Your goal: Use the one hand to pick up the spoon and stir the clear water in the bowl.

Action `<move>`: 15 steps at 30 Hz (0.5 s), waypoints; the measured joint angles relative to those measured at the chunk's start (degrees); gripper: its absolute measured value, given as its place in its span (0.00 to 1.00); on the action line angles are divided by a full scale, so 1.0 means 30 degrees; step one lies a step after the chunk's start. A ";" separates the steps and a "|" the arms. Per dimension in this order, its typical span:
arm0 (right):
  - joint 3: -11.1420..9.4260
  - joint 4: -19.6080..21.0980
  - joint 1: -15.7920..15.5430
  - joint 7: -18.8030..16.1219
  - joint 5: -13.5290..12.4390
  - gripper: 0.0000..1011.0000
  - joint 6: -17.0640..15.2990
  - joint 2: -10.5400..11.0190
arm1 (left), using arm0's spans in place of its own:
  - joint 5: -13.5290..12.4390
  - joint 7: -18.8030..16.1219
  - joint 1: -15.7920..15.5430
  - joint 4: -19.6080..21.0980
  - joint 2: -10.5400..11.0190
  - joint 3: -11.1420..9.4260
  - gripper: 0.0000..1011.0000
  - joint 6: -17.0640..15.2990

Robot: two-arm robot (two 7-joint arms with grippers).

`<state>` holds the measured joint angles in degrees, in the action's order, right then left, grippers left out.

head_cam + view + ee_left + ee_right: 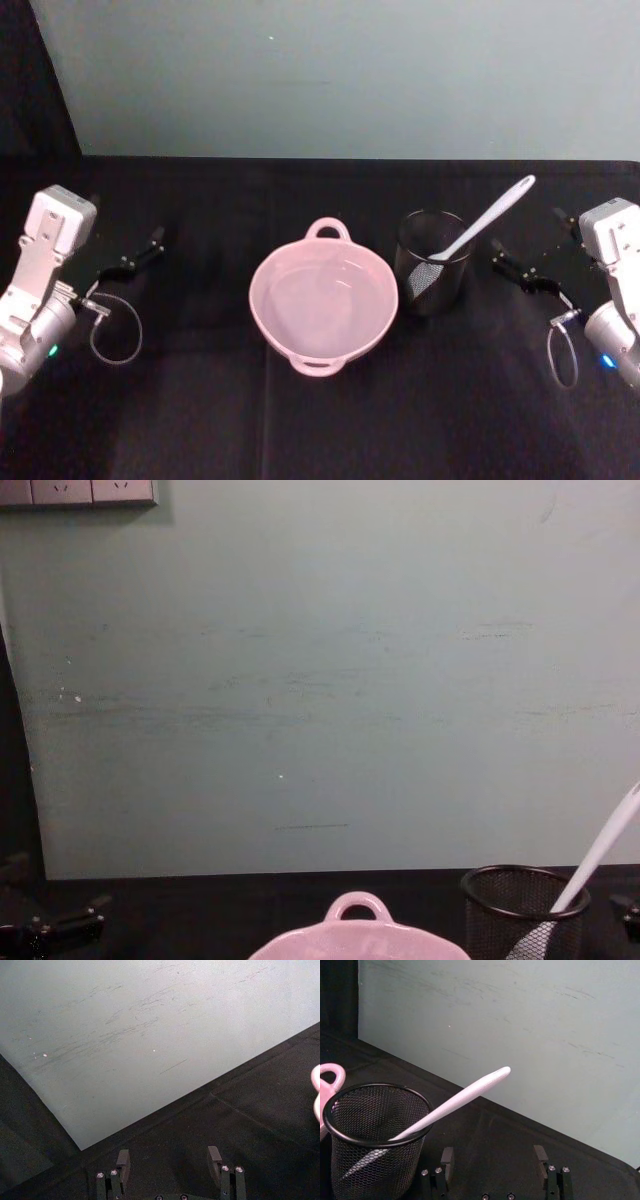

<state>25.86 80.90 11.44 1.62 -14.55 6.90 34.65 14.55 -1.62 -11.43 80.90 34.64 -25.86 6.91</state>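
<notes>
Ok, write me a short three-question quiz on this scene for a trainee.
1. True or false: the spoon lies in the bowl.
2. Fill in: the left gripper and the right gripper are both ___.
3. Which is nearer the mesh cup? A) left gripper B) right gripper C) both equally near

Key: 1 false, it stands in the mesh cup; 2 open; 3 B.

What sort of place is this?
Likely a robot test bench, not a kitchen: a black-clothed table against a bare wall, left gripper and right gripper parked either side of a bowl and spoon.
</notes>
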 joint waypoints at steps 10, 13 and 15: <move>0.0000 0.0001 0.0000 0.0001 0.0000 0.99 0.0000 0.0000 | -0.0001 0.0000 0.0001 0.0001 0.0000 -0.0001 1.00 -0.0001; 0.0000 0.0001 0.0000 0.0001 0.0001 0.99 0.0000 0.0000 | -0.0001 0.0000 0.0001 0.0000 0.0000 0.0000 1.00 0.0000; 0.0000 0.0001 0.0000 0.0001 0.0001 0.99 0.0000 -0.0001 | -0.0002 0.0000 0.0001 0.0000 0.0001 0.0001 1.00 0.0000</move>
<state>25.86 80.90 11.44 1.62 -14.54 6.90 34.65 14.55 -1.62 -11.43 80.90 34.65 -25.86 6.91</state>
